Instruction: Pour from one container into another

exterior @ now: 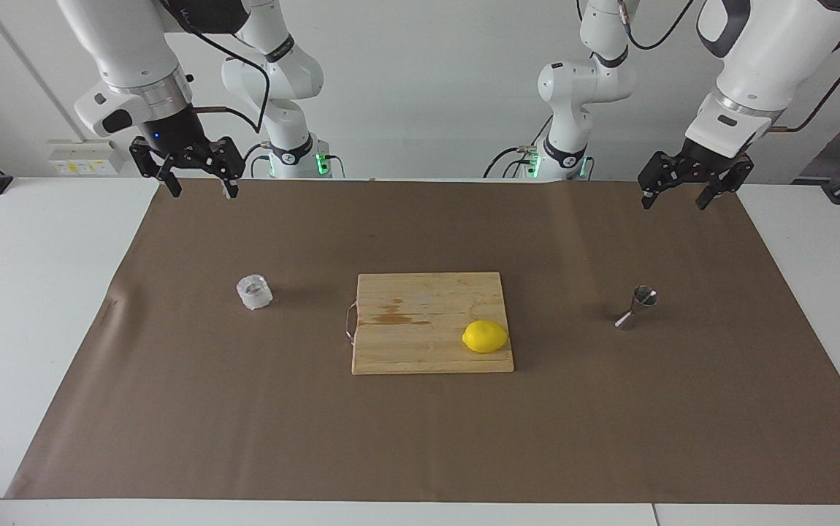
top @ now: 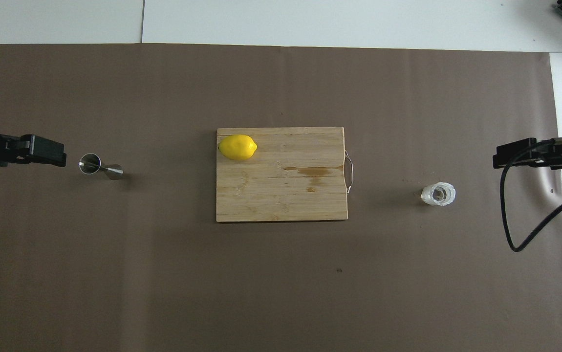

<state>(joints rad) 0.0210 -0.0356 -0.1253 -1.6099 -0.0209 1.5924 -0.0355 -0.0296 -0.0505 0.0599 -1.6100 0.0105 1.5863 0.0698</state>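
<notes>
Looking at the cutting board point(exterior: 432, 322) as your landmark, you have the small frosted cup point(exterior: 254, 291) standing upright on the brown mat point(exterior: 420, 438), well apart from the board toward the right arm's end of the table. Your right gripper point(exterior: 201, 188) hangs in the air over the mat's edge at the right arm's end, well clear of that cup, its two fingers spread and holding nothing. Toward the left arm's end, about as far from the board, stands the steel jigger point(exterior: 637, 307), also upright on the mat. Your left gripper point(exterior: 672, 199) hangs over the mat's edge there, well apart from the jigger, jaws released and empty.

You can see the cup is squat, with faceted whitish walls and a clear round opening. The jigger is shiny metal, two cones joined at a narrow waist. The board is pale wood in glued strips, rectangular, with a thin wire handle on the end facing the cup and a brown stain near its middle. A smooth yellow lemon point(exterior: 485, 337) lies on the board, at the corner farthest from the robots on the jigger's side. The mat is matte and flat, with a slight wrinkle near the cup's end.
</notes>
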